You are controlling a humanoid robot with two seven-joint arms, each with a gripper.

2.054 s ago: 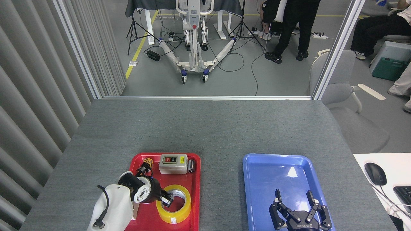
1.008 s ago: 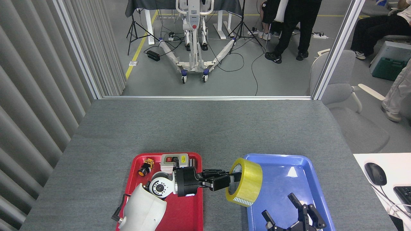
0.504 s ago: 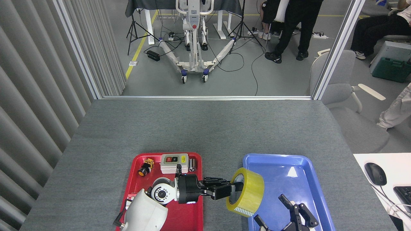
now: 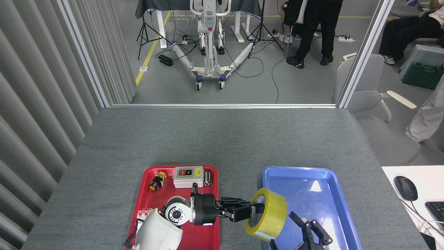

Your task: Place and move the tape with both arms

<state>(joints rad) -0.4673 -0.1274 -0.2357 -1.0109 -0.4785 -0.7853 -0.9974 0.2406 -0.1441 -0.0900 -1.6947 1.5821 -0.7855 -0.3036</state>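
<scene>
Grey felt-textured table (image 4: 222, 139), glossy red plastic tray (image 4: 145, 198) beside blue one (image 4: 312, 180). Left gripper (image 4: 255, 210) clamped on rim of translucent yellow tape (image 4: 269, 215), ring held on edge above blue tray's left rim. Right gripper (image 4: 307, 231) black, fingers seemingly spread, partly cropped.

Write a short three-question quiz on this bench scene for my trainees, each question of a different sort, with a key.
1. True or false: the tape lies flat in the red tray.
2. Which gripper holds the tape? A) left gripper B) right gripper C) neither
3. Fill in: the tape hangs over the near left edge of the ____ tray.

Key: 1 false, it is held up on edge. 2 A. 3 blue.
</scene>
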